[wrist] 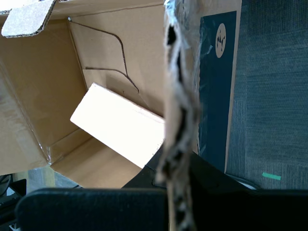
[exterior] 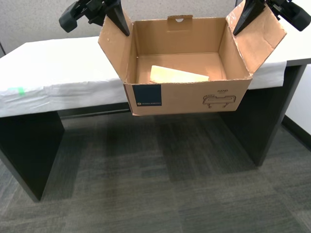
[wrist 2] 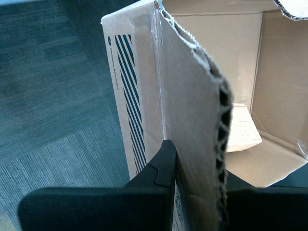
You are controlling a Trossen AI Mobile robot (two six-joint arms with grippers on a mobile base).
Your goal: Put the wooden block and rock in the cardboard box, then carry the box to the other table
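Item: the cardboard box point(exterior: 187, 97), open-topped, held up by its two side flaps in front of the near edge of the other table point(exterior: 63, 63). Whether its far part is over the tabletop cannot be told.

Exterior view's left: my second gripper point(exterior: 121, 23), jaws pinched onto the side flap point(exterior: 112, 41) there, one finger point(wrist 2: 163, 163) pressed against the flap's outer face.

Centre: the wooden block point(exterior: 177, 75) is lodged inside, on the floor of the box and seemingly tilted. The rock is not seen in any view; it may be hidden below the near wall.

Exterior view's right: my first gripper point(exterior: 241, 23), jaws clamped likewise on the opposite flap point(exterior: 257, 36), whose edge point(wrist: 178, 120) is frayed and crushed where it is held.

Handling: the box is judged light but only moderately stiff. Corrugated flaps bend at their hinge and can tear under load, so the pull is best kept even on both sides. The loose block is expected to slide if the box is tipped. A hold close to the flap hinge is advised.
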